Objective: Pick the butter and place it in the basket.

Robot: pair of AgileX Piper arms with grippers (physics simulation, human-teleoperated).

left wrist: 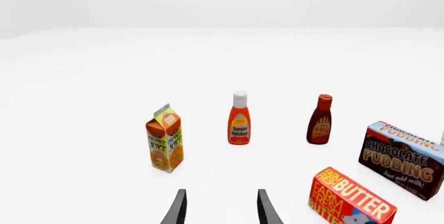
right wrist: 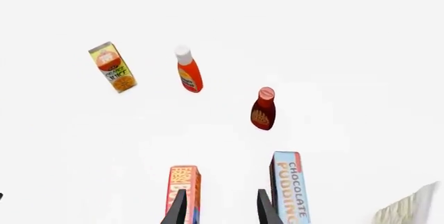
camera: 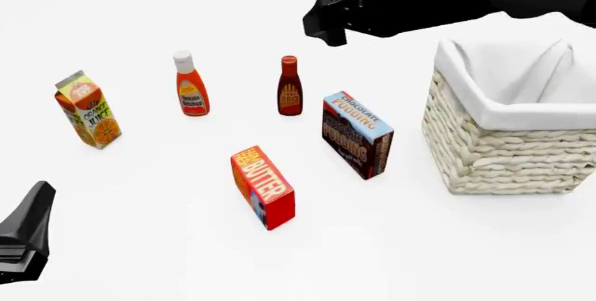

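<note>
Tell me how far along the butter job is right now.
Nothing looks done yet. The butter stands on the table beside the pudding box, clear of the basket, which shows only its white lining. In hand: the right hand hangs open above the butter, one finger over the box's top, gripping nothing. The left hand is open and empty. Left: grasp, lift, carry, drop in the basket.

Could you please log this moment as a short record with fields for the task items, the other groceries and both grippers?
butter: on the table, ungrasped
basket: right of the groceries, nothing visible inside
chocolate pudding box: between butter and basket
back row: orange juice carton, ketchup bottle, BBQ sauce bottle
left gripper: open, empty
right gripper: open, above the butter
</note>
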